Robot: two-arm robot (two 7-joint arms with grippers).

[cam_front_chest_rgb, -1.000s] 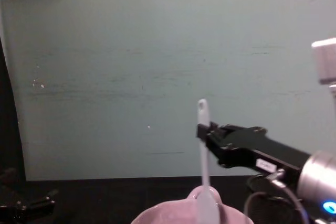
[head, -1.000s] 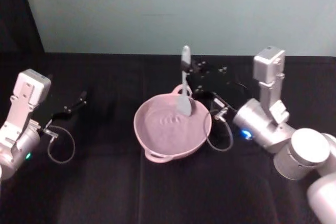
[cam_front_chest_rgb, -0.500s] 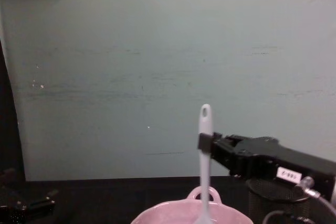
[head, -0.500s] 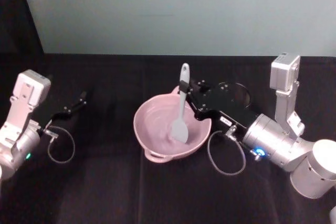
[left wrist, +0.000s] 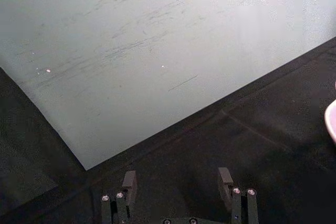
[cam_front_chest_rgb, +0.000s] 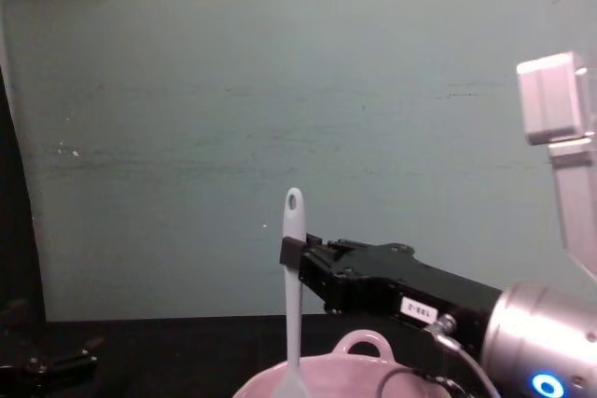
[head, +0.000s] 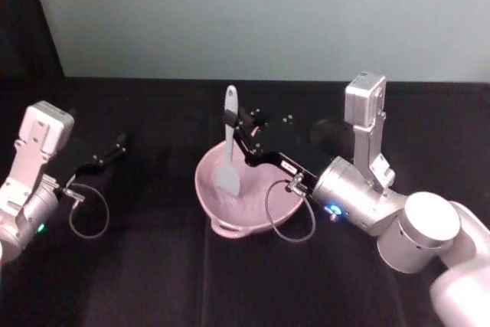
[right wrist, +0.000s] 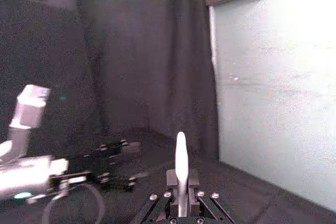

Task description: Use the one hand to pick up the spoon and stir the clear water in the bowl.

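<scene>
**Head view: right gripper holds the spoon upright inside the pink bowl**

The right gripper (head: 236, 123), black and boxy, reaches in from the right over the bowl, its fingers pinched narrow on the upper part of the spoon (head: 229, 143) handle. In the chest view the same gripper (cam_front_chest_rgb: 292, 253) clamps the handle just below its tip, with a small white label sticker (cam_front_chest_rgb: 417, 307) on its body and a silver cylindrical wrist (cam_front_chest_rgb: 541, 342) behind it. The right wrist view shows the two fingers (right wrist: 173, 178) closed on either side of the white handle.

The spoon (cam_front_chest_rgb: 293, 295) is long, slim and white, with a hole at the handle tip. It stands nearly upright, tip up. Its flat, paddle-like head looks pale and translucent, and hangs inside the left half of the bowl (head: 202, 183). Whether the head touches the water cannot be told.

The bowl is pale pink and glossy, with a small loop handle on its rim. It sits near the middle of the black table (head: 153, 281). A thin cable loop (head: 287, 218) hangs from the right wrist over the bowl's near right edge.

The left gripper (head: 116, 145) rests well apart, at the table's left side, its fingers (left wrist: 128, 182) spread wide and holding nothing.
</scene>
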